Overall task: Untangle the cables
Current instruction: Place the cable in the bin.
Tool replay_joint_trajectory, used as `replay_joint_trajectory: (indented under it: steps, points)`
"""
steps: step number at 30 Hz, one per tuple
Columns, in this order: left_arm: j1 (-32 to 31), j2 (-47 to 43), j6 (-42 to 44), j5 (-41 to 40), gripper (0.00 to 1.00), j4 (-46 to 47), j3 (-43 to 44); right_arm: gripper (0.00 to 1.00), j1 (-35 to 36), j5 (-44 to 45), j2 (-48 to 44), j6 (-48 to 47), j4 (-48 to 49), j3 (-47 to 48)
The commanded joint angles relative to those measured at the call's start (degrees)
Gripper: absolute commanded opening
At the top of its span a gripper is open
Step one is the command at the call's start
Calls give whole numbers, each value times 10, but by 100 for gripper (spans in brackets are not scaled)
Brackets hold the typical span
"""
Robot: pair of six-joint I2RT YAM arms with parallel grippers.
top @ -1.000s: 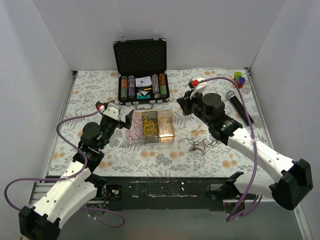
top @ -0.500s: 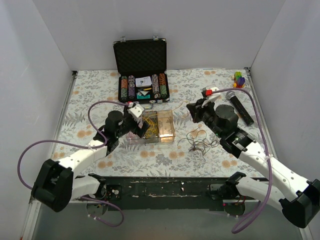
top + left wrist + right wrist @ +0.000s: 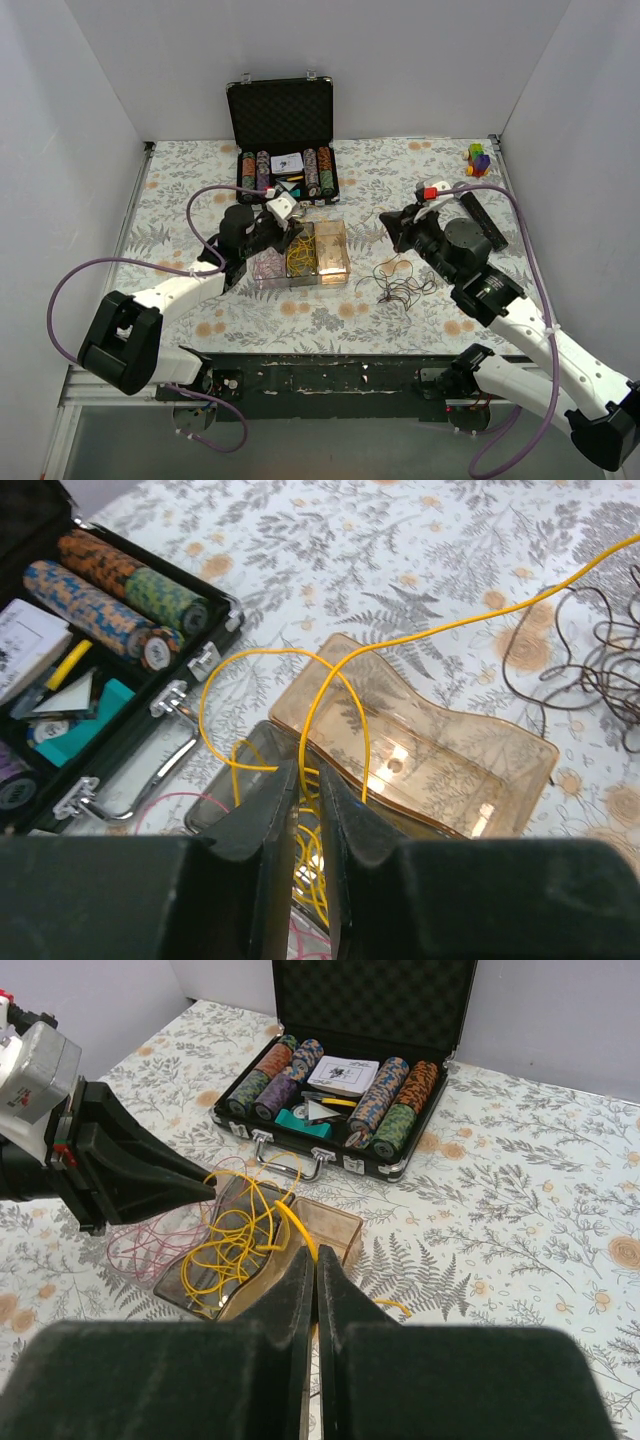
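A clear three-part tray (image 3: 345, 262) holds pink cables (image 3: 140, 1245) at its left and a heap of yellow cables (image 3: 245, 1230) in the middle. My left gripper (image 3: 308, 770) hangs over the yellow part, its jaws closed to a narrow slit around a yellow cable (image 3: 330, 675) that loops up and runs off to the right. My right gripper (image 3: 315, 1258) is shut on that yellow strand just right of the tray (image 3: 345, 1222). Dark brown cables (image 3: 400, 288) lie in a loose clump on the table, below the right gripper (image 3: 388, 228).
An open black case of poker chips (image 3: 285, 140) stands behind the tray. A microphone (image 3: 480, 215) and a few coloured blocks (image 3: 478, 158) lie at the back right. White walls close in the flowered table on three sides.
My left arm swung in over the tray and its wide-open jaws closed around a yellow cable. The right arm drew back to the right, still shut.
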Motion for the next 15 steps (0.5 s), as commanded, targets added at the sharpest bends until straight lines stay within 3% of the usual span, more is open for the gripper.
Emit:
replay_joint_trajectory:
  steps: [1,15]
  points:
    - [-10,-13,4,47,14,-47,1,1,-2,-17,26,8,8,39]
    - [-43,-34,15,25,13,-101,-58,1,-2,-77,143,24,57,142]
